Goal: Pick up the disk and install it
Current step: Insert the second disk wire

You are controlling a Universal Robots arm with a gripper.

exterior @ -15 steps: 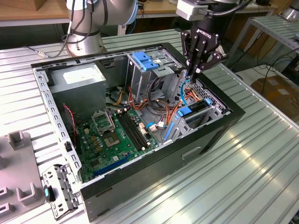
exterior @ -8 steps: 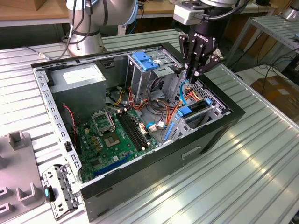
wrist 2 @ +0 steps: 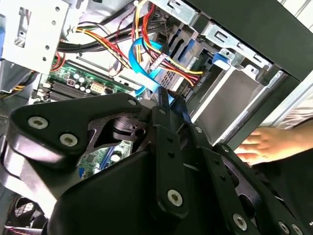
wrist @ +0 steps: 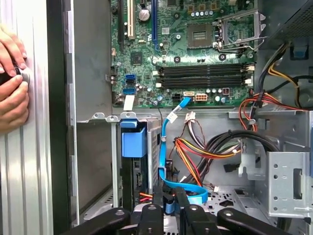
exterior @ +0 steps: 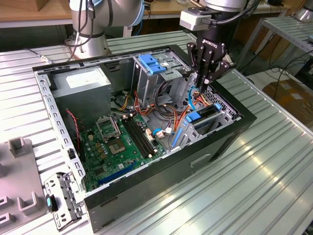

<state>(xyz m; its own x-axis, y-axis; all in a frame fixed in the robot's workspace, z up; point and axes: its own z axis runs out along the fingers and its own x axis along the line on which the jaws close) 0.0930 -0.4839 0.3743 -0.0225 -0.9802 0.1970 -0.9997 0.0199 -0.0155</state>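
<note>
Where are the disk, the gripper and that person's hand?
disk [wrist: 133, 143]: first wrist view, its blue carrier end.
gripper [exterior: 201, 84]: exterior view, its lower tip.
hand [wrist 2: 266, 144]: second wrist view, middle of the hand.

You see a black claw [exterior: 205, 73] at upper right over the black case [exterior: 220, 142], a green motherboard [exterior: 120, 142] at centre, the disk's [exterior: 201, 116] bright-blue rail, red-yellow-orange wires [wrist: 195, 152], a silver ribbed counter [exterior: 274, 181].

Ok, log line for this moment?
disk: in drive bay | gripper: at blue cable beside it | hand: outside case
</note>
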